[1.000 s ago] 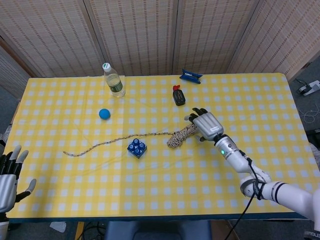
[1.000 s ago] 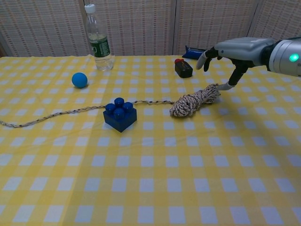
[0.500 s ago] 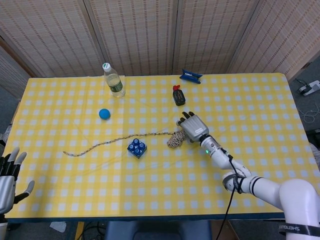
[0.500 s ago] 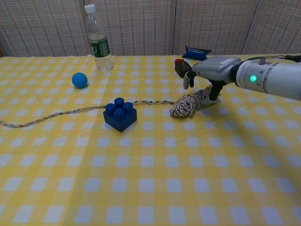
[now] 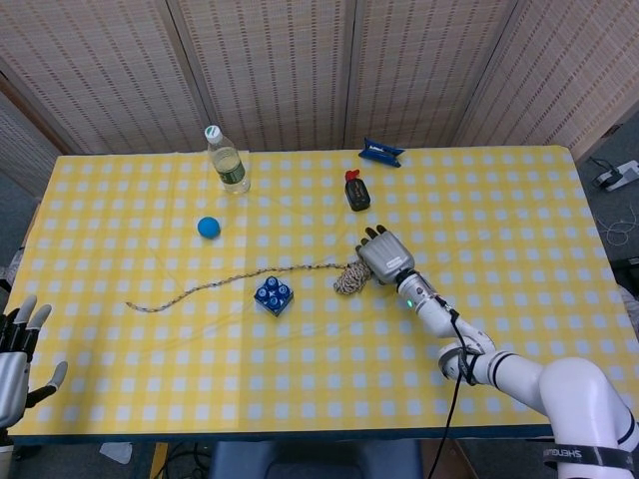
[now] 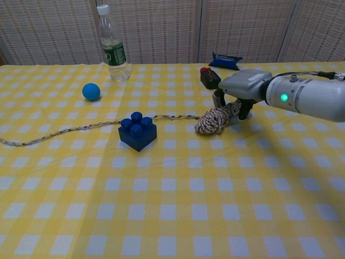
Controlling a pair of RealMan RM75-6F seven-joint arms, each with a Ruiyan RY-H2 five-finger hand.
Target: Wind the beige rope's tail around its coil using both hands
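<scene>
The rope coil lies near the middle of the checked table, its long axis slanting from near-left to far-right in the chest view, and the right hand sits directly over its far-right end, fingers pointing down on either side of the bundle. From these views I cannot tell whether the fingers have actually closed on the coil or only straddle it. The rope tail runs off the coil's left end and trails far to the left across the table, passing just behind the blue brick. That is the relation the next move turns on: the tail's free end lies on the left hand's side, well away from the right hand. The left hand hangs spread and empty off the table's left edge, not far from the tail's free end, so it looks to have a short reach ahead. Compared with a second ago, the right hand has moved leftward and down, from hovering beside the coil's far end to settling over it, while the coil, the tail and the left hand have scarcely shifted.
</scene>
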